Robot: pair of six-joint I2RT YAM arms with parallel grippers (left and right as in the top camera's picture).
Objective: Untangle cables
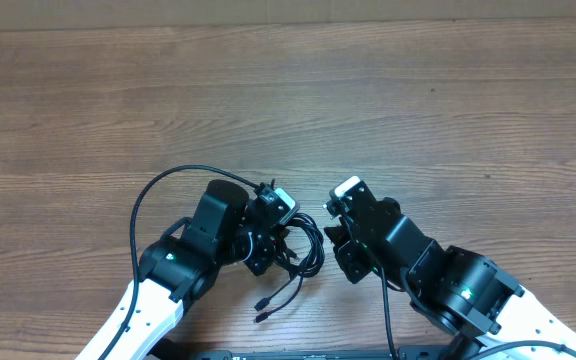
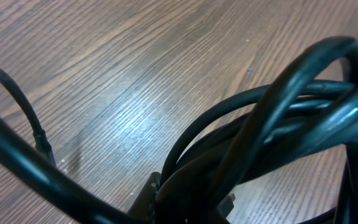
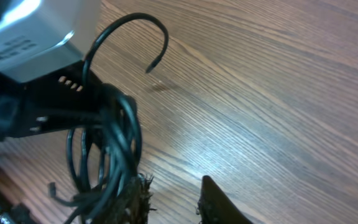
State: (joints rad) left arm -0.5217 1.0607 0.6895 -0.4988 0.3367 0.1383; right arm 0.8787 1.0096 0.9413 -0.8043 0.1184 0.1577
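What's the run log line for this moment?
left gripper: shut on cables | right gripper: open beside them | cables: tangled bundle

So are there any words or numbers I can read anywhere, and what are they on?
Small label on the silver block above the cables: print too blurred to read.
No writing shows on the cables or the table.

Cables hang bundled above the front middle of the tabletop, between the two tools. The left tool is against their left side and the right tool is just beside their right. Two cable ends trail toward the front edge.
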